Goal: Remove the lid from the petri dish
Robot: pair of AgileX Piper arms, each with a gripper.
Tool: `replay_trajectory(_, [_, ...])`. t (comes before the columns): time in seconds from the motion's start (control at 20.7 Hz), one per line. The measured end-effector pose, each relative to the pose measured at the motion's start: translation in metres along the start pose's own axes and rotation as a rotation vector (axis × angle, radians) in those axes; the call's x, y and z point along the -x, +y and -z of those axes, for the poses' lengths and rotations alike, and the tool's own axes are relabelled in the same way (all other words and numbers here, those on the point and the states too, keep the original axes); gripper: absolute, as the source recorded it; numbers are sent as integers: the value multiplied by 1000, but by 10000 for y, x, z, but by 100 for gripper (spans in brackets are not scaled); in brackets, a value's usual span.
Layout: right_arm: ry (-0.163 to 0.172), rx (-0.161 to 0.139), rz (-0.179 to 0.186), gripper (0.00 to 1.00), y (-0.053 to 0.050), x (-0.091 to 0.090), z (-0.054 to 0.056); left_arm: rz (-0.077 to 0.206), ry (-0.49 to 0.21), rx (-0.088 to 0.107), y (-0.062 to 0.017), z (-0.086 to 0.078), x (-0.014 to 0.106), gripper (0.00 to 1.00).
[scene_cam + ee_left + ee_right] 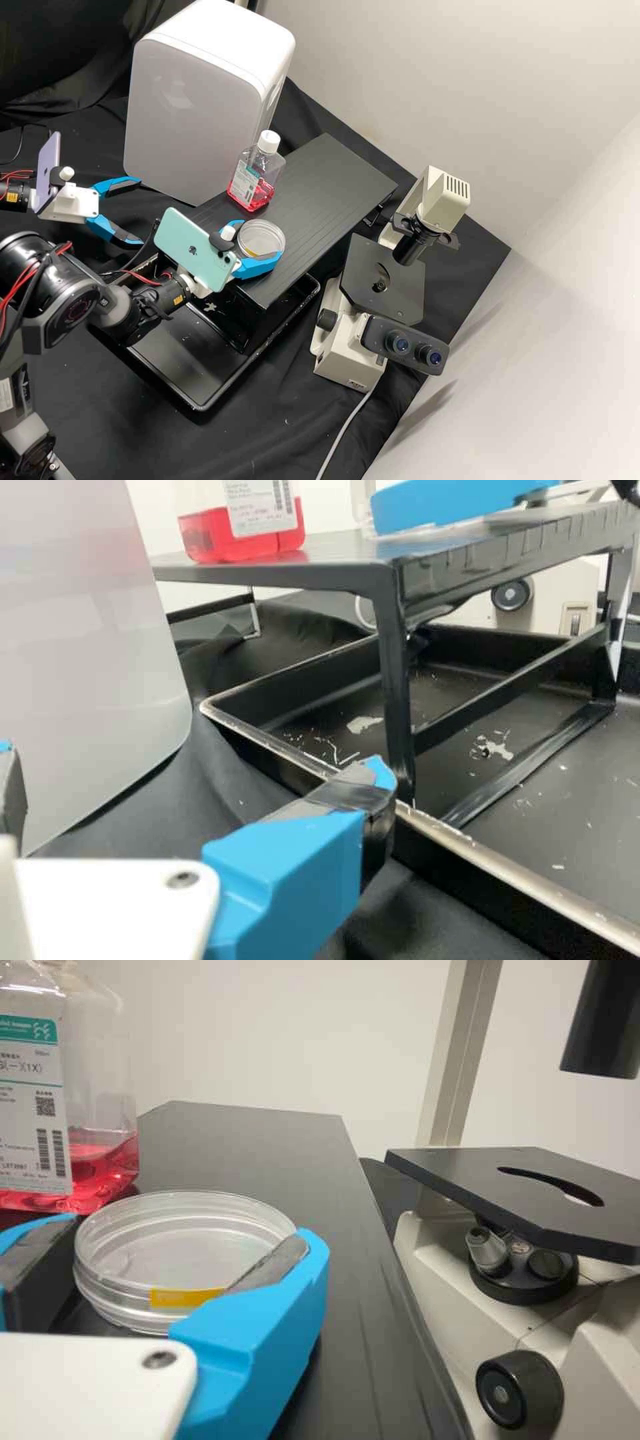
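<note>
A clear petri dish (261,238) with its lid on and a yellow strip on its side rests at the near end of a black raised platform (333,180). My right gripper (260,243) has one blue finger on each side of the dish (180,1245), and both pads press against the lid's rim. My left gripper (130,208) hangs open to the left of the platform, beside the white box (200,93), with nothing between its fingers. From the left wrist view the right arm's blue finger (450,500) shows on top of the platform.
A bottle of red liquid (253,177) stands on the platform just behind the dish. A black tray (200,380) lies under the platform. A microscope (380,300) stands to the right, its stage (520,1190) close to the platform's edge.
</note>
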State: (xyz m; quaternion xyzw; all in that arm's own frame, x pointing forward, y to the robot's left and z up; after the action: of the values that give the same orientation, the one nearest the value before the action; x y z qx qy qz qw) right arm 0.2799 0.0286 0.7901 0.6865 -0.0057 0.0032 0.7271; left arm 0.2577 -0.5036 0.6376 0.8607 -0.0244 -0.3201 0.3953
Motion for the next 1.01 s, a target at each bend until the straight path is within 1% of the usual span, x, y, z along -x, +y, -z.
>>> replay_trajectory(0.24, [6, 4, -2, 0, 23, 72, -21, 1, 5, 2, -4, 5, -1, 100])
replay_trajectory(0.34, [3, 2, -3, 0, 27, 101, -29, 1, 5, 2, -4, 5, -1, 100])
replay_trajectory(0.43, [3, 5, -2, 0, 31, 120, -42, 1, 5, 2, -4, 5, -1, 100])
replay_trajectory(0.48, [8, 10, 4, 0, 28, 125, -42, 1, 5, 2, -4, 5, -1, 100])
replay_trajectory(0.68, [13, 18, -1, 0, 45, 175, -76, -1, 5, 2, 1, 5, -5, 100])
replay_trajectory(0.72, [15, 16, -3, 0, 48, 184, -83, -3, 5, 2, 4, 5, -9, 100])
replay_trajectory(0.77, [15, 8, -3, 100, 47, 193, -85, -7, 4, 2, 13, 4, -19, 100])
replay_trajectory(0.87, [14, 0, -2, 100, 44, 198, -87, -8, 11, 4, 14, 10, -19, 100])
replay_trajectory(1.01, [17, -1, -5, 100, 65, 206, -70, -9, 17, 7, 15, 16, -19, 100])
